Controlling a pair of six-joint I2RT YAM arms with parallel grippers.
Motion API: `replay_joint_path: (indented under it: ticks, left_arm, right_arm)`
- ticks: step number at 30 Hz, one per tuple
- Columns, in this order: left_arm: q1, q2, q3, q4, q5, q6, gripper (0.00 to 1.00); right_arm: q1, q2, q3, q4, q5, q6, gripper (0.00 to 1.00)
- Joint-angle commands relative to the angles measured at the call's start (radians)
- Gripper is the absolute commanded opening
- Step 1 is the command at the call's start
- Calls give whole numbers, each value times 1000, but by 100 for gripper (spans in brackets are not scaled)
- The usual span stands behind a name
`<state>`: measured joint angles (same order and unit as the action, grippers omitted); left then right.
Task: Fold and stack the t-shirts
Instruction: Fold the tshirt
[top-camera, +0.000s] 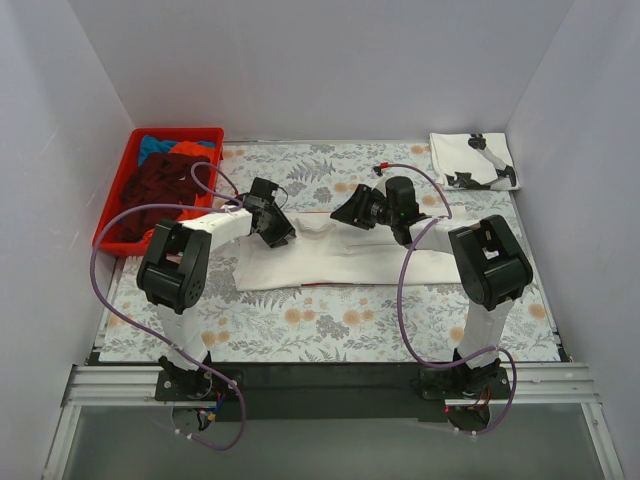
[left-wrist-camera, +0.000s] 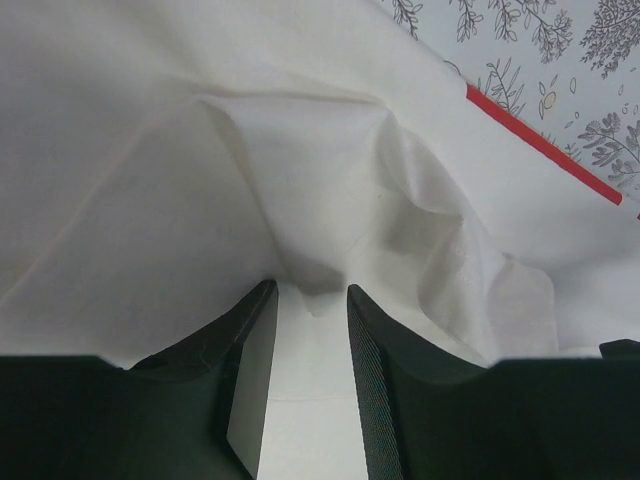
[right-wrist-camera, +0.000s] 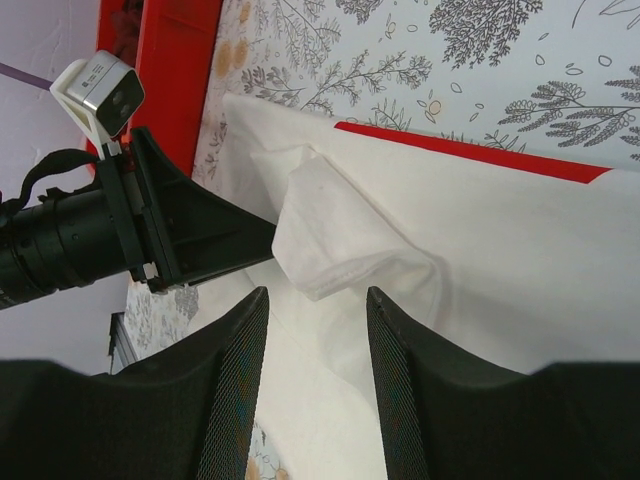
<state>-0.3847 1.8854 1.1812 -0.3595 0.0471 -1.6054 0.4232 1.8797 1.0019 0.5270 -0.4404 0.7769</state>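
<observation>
View from above: the tee (top-camera: 340, 265) lies across mid-table, apart from the folded tee (top-camera: 472, 160) at the far right corner and the crate (top-camera: 113, 200) far left; both my grippers sit at its far edge; left wrist: my left gripper (left-wrist-camera: 310, 292) is closing on a raised pucker of the cloth; right wrist: my right gripper (right-wrist-camera: 315, 295) hangs spread above the tee; I judge it should close on that same edge, so both lift level and the fold lands straight.

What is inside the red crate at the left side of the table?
In the red crate a maroon t-shirt lies on top, with blue cloth and orange cloth showing at the far end. Anything below them is covered.
</observation>
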Motion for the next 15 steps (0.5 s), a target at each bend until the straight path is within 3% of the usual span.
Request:
replay_joint_path:
  ticks: [1, 7, 12, 15]
  left_arm:
    - [-9, 0, 31, 11, 3, -21, 33]
    - [-19, 11, 34, 10, 14, -31, 26]
    - [-19, 1, 35, 10, 19, -19, 2]
    - [-20, -28, 31, 7, -6, -10, 0]
  right_arm:
    - [-1, -8, 20, 7, -32, -27, 50]
    - [3, 16, 44, 2, -41, -24, 50]
    - [8, 25, 50, -2, -43, -19, 50]
    - [12, 24, 47, -2, -37, -19, 50]
